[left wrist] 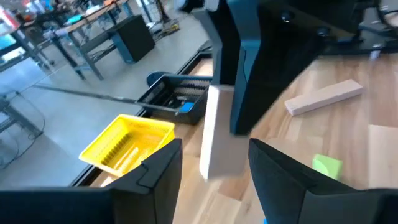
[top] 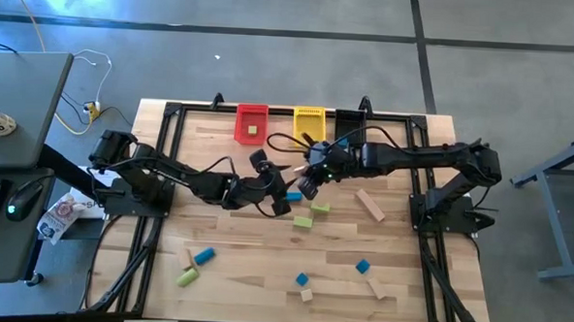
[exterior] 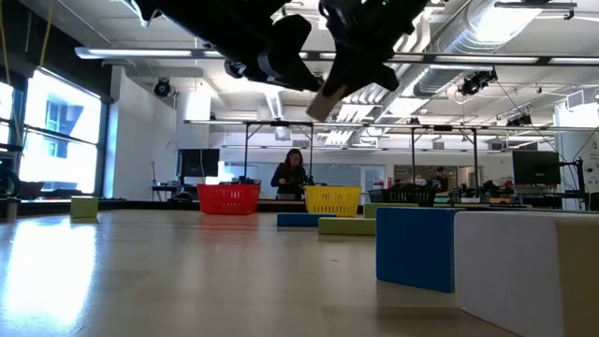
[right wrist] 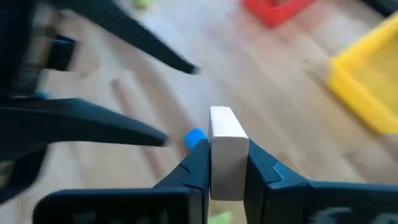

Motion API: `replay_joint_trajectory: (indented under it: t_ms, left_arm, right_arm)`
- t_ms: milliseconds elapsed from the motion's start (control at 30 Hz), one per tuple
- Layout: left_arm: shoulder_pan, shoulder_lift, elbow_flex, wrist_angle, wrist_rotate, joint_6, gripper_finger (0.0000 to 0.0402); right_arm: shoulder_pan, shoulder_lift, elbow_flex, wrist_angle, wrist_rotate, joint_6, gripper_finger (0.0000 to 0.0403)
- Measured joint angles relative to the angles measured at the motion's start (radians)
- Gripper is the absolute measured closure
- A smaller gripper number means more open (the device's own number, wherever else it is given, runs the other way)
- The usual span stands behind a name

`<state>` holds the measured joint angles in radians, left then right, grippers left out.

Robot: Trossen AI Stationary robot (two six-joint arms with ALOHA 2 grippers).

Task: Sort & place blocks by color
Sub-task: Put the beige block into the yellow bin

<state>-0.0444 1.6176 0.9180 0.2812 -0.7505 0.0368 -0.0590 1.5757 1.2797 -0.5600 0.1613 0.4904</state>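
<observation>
My right gripper point(top: 312, 180) is shut on a plain tan block point(right wrist: 227, 152), raised above the middle of the table in front of the yellow bin point(top: 309, 123). In the low view the block point(exterior: 323, 99) hangs high above the table. My left gripper point(top: 267, 172) is open and empty just to the left of it. Its fingers point(left wrist: 160, 169) point at the block point(left wrist: 217, 134), which lies ahead of them and apart. Green point(top: 319, 209), blue point(top: 292, 195) and tan point(top: 370, 204) blocks lie flat on the table. My right gripper pinches the tan block between its two fingers, on two opposite faces point(right wrist: 227, 174). The block's free end point(right wrist: 222, 118) sticks out past the fingertips. The fingers come from above, slanting down. The block is lifted clear of the table and hangs tilted below the gripper.
The red bin point(top: 251, 122) holds a green block. The yellow bin and the black bin point(top: 347, 120) stand beside it at the table's far edge, and the black bin holds a blue block point(left wrist: 185, 107). More blocks point(top: 203, 256) point(top: 362, 267) point(top: 306, 295) lie near the front edge.
</observation>
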Motion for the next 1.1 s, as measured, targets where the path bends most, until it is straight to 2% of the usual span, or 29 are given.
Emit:
replay_joint_trajectory:
  t_ms: [300, 467, 600, 800, 1100]
  left_arm:
    - [0.011, 0.000, 0.000, -0.104, -0.001, -0.008, 0.0212]
    - [-0.004, 0.000, 0.000, -0.185, -0.002, -0.011, 0.0217]
    - [-0.019, 0.000, 0.000, -0.255, -0.039, -0.043, 0.0224]
    - [-0.031, -0.021, 0.001, -0.342, -0.091, -0.109, 0.0232]
    - [-0.031, -0.085, 0.001, -0.514, -0.091, -0.214, 0.0233]
  right_arm:
    - [-0.085, 0.000, 0.000, -0.076, 0.214, -0.054, 0.0369]
    - [-0.148, 0.000, 0.000, -0.061, 0.388, -0.131, 0.0369]
    - [-0.204, 0.006, 0.000, -0.005, 0.435, -0.186, 0.0369]
    - [-0.270, 0.073, 0.000, 0.172, 0.423, -0.322, 0.0369]
    - [-0.354, 0.201, 0.000, 0.231, 0.217, -0.292, 0.0368]
